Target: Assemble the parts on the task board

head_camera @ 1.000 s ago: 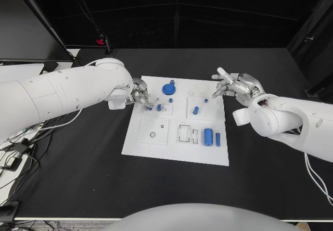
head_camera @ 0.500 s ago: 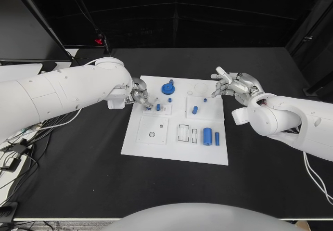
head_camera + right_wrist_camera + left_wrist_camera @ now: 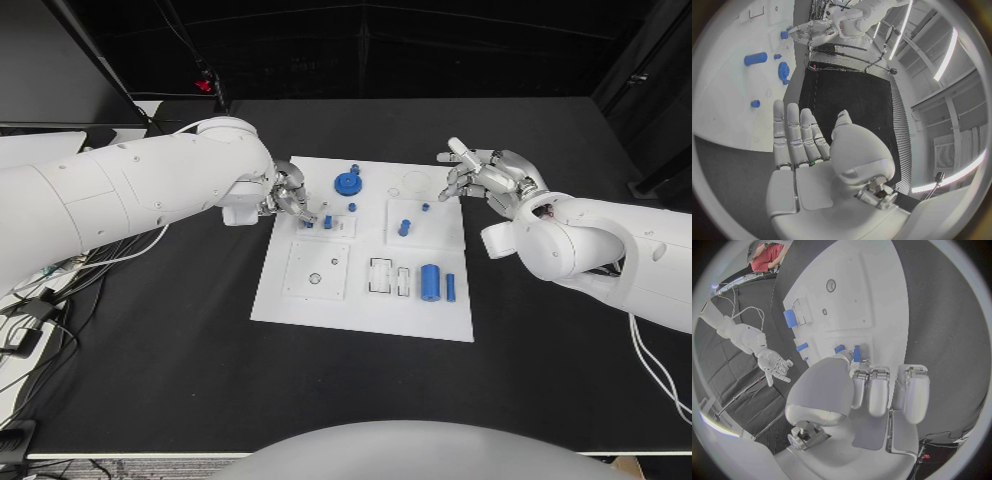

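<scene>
The white task board (image 3: 325, 300) lies mid-table. My left hand (image 3: 290, 199) sits curled at its far left corner, thumb and a fingertip (image 3: 861, 374) pinching a small blue peg (image 3: 856, 353) that stands in a white block, with a second peg (image 3: 329, 221) right beside it. A blue gear (image 3: 348, 183) stands just behind them. My right hand (image 3: 486, 175) hovers flat and empty over the board's far right edge, fingers (image 3: 795, 132) stretched out. Two short blue pegs (image 3: 405, 227) stand in the right-hand block. A thick blue cylinder (image 3: 428, 281) and a thin blue pin (image 3: 450, 288) lie lower right.
A white square with a round hole (image 3: 319, 272) and two empty rectangular slots (image 3: 385, 277) take up the board's near half. Bare black table (image 3: 346, 385) surrounds the board. Cables (image 3: 36, 300) hang off the table's left edge.
The camera has shifted slightly; both hands and all the parts stay where they were.
</scene>
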